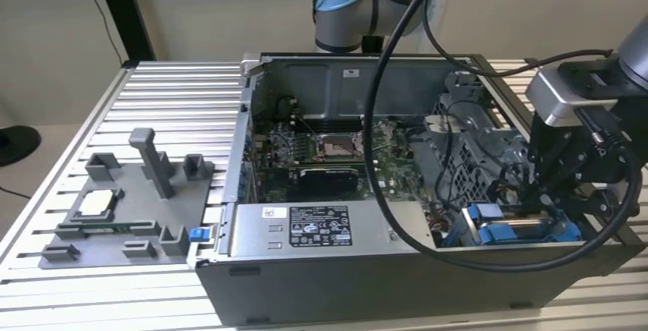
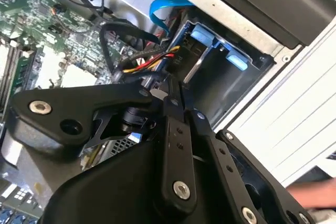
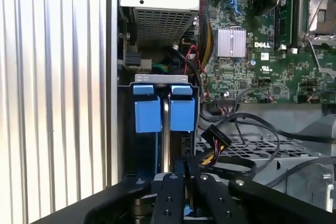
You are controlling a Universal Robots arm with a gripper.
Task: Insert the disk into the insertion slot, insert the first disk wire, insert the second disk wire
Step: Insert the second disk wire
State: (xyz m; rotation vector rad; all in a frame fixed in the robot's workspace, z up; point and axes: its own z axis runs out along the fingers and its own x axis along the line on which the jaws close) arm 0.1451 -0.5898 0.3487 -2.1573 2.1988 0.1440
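My gripper [image 1: 536, 203] hangs over the front corner of the open computer case, at the exterior view's right. Its black fingers [image 3: 173, 192] come together at the tip, and I see nothing between them. The gripper [image 3: 185, 165] stands just above the insertion slot [image 3: 160, 78], a grey metal bay with two bright blue tabs [image 3: 147, 115]. In the second wrist view the gripper [image 2: 169, 88] is right beside a bundle of yellow, red and black wires [image 2: 152, 65] at the insertion slot [image 2: 226, 77]. A black wire plug [image 3: 217, 142] lies next to the fingertips. The disk is hidden from me.
A blue flat cable [image 2: 163, 4] curls behind the bay. The perforated grey cage [image 1: 476, 156] borders the insertion slot [image 1: 511, 232]. The grey labelled box [image 1: 314, 228] and the green board [image 1: 324, 149] occupy the case. A grey parts fixture [image 1: 121, 209] sits on the ribbed table [image 1: 61, 270].
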